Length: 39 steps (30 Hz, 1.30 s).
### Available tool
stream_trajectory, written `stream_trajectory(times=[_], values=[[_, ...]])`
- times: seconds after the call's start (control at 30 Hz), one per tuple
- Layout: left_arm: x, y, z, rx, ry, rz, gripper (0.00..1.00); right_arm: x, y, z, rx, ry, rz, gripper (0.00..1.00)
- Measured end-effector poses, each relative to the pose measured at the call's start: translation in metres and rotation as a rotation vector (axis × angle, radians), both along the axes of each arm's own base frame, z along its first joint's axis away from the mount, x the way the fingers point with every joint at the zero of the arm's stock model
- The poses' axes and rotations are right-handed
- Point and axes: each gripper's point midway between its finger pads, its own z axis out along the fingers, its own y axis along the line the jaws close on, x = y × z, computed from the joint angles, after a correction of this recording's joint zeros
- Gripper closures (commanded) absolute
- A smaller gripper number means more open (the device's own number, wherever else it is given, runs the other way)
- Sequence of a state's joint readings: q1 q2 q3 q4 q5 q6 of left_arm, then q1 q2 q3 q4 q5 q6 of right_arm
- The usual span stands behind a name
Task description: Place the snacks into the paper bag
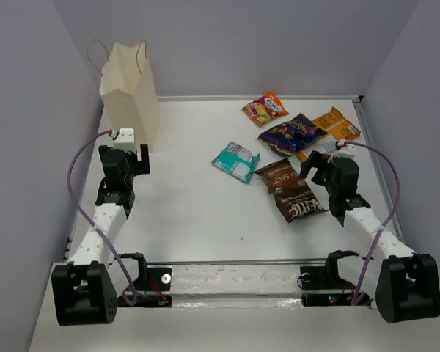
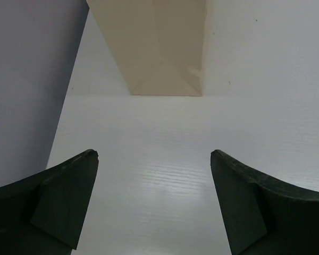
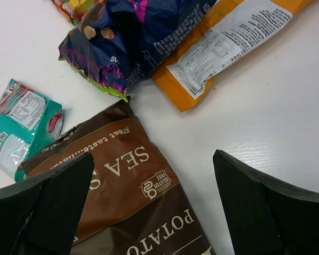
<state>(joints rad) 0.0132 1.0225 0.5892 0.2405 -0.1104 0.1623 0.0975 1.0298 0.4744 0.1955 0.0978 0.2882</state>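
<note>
Top of paper bag (image 2: 159,48) in frame.

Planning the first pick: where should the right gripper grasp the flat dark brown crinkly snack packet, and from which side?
Probably its long right-hand edge, coming down from above: the dark brown packet lies flat, bare white table borders that edge, while the teal packet crowds the other side and the purple packet its far end.

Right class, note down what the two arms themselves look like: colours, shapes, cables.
The left arm and right arm match: bulky black bases, white links, black wrists. A lilac cable loops beside each. The fingers are dark, broad wedges tapering to blunt tips.
</note>
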Motion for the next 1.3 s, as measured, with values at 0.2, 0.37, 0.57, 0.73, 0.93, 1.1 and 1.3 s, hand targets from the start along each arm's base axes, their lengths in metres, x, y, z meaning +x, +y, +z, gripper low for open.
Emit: stream_trajectory(times=[0.2, 0.37, 0.57, 0.73, 0.93, 1.1, 1.3], values=[[-0.001, 0.000, 0.020, 0.122, 0.054, -0.081, 0.01, 0.001, 0.002, -0.001, -0.001, 0.003, 0.010, 0.00], [0.006, 0.000, 0.122, 0.226, -0.095, -0.116, 0.01, 0.008, 0.010, 0.007, 0.003, -0.003, 0.058, 0.02], [0.043, 0.022, 0.290, 0.152, -0.252, -0.012, 0.01, 0.025, 0.026, 0.035, 0.017, -0.054, 0.146, 0.05], [0.086, 0.069, 0.316, 0.040, -0.220, 0.053, 0.01, 0.034, 0.040, 0.045, 0.042, -0.072, 0.221, 0.07], [0.129, 0.097, 0.237, -0.019, 0.014, 0.079, 0.01, 0.032, 0.049, 0.043, 0.058, -0.063, 0.270, 0.07], [0.155, 0.100, 0.184, -0.050, 0.136, 0.061, 0.01, 0.030, 0.050, 0.047, 0.060, -0.074, 0.277, 0.08], [0.163, 0.102, 0.182, -0.051, 0.118, 0.057, 0.05, 0.026, 0.050, 0.059, 0.062, -0.106, 0.276, 0.08]])
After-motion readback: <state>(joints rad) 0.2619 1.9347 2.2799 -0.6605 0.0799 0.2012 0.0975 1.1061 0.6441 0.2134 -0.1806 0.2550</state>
